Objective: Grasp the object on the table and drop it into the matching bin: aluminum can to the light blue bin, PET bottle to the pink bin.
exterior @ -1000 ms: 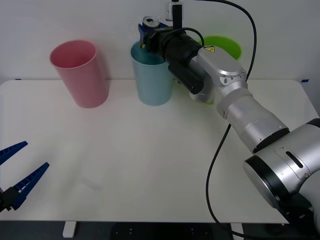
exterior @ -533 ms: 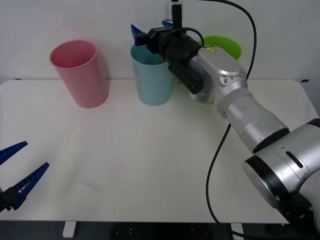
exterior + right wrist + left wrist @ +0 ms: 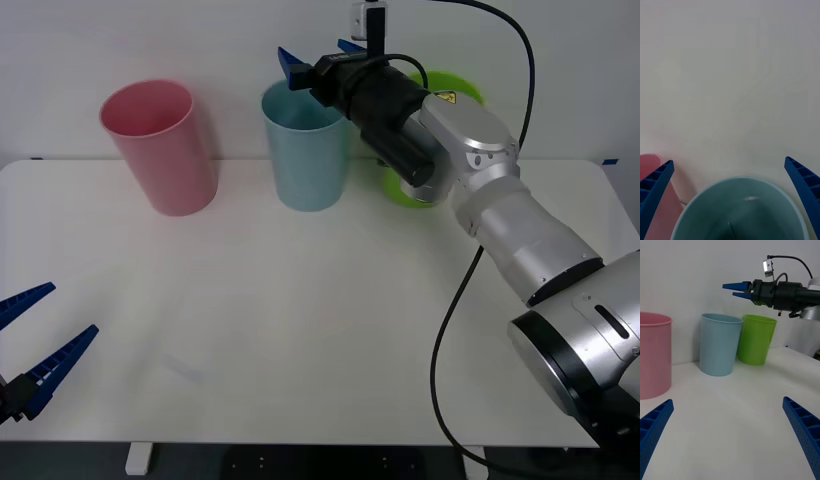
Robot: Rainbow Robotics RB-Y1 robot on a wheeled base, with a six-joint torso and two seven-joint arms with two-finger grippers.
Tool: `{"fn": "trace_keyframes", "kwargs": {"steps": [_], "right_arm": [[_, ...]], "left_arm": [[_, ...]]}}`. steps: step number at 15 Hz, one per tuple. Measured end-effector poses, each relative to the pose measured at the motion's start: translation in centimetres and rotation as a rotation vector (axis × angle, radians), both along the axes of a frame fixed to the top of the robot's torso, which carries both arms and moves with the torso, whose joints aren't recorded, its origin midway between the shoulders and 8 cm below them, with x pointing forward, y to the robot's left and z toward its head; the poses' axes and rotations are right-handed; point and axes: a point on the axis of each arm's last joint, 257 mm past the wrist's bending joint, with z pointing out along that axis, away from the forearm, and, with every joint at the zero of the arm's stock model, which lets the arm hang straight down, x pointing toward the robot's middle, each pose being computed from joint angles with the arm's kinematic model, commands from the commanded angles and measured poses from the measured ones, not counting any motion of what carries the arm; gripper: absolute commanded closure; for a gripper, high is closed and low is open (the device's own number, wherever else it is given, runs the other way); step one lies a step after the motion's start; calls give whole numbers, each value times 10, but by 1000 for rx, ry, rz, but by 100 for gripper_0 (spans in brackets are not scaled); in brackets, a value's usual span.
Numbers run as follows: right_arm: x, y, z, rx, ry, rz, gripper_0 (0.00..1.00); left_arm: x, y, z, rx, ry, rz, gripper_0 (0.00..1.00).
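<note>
Can's gone from the right claw point(image 3: 318, 60) vs a sec ago; fingers now spread wide, empty, just above the light blue bin point(image 3: 306, 147). Prob dropped inside, can't see it tho. Left claw point(image 3: 35, 340) open, idle over near counter point(image 3: 300, 320) edge.

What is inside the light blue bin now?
The right claw hangs open above the light blue bin. The right wrist view shows its inner wall, with no can visible; the bottom is cut off from sight.
</note>
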Motion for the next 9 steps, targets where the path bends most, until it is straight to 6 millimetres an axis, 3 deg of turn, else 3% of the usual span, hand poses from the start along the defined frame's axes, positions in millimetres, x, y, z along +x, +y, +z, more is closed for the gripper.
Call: {"fn": "trace_keyframes", "kwargs": {"steps": [3, 9], "right_arm": [[-17, -25, -1, 1, -44, 14, 0], [-74, -71, -20, -44, -97, 66, 0]], "left_arm": [[0, 0, 0, 0, 0, 0, 0], [0, 0, 0, 0, 0, 0, 0]]}}
